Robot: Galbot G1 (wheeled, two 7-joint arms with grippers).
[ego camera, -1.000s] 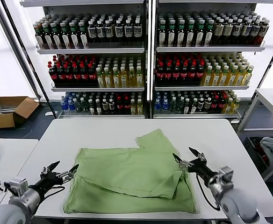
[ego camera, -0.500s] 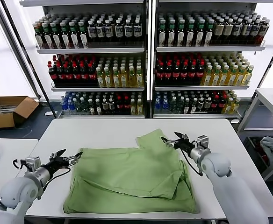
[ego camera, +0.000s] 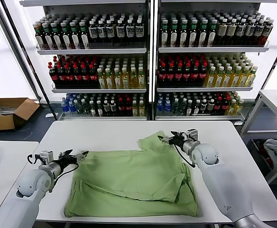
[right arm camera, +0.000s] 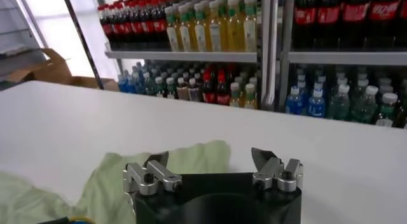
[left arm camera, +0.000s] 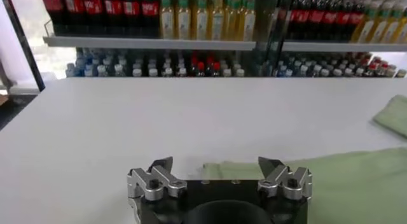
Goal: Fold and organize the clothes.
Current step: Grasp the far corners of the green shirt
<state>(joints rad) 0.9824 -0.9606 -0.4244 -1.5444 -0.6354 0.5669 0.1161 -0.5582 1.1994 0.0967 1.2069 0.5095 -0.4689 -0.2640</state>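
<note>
A: Where was the light green soft fabric T-shirt (ego camera: 133,183)?

B: It lay spread on the white round-cornered table (ego camera: 105,135), partly folded, with one sleeve sticking out toward the bottle shelves (ego camera: 148,61).

A: And the claws?

B: The left gripper (ego camera: 79,155) was low at the shirt's left far corner, jaws apart and holding nothing. The right gripper (ego camera: 166,139) was at the tip of the sleeve, also spread wide and empty.

A: How should the step be done well?

B: I think each claw must go down until one finger slides under the edge, then close on a single layer only. Both should lift together, so the cloth does not twist.

A: What was hard to see?

B: From the wrist cameras the fabric edge under the fingers was hidden by the gripper bodies. I could not tell if the fingertips touched the cloth. I saw no collared or checkered shirt.
</note>
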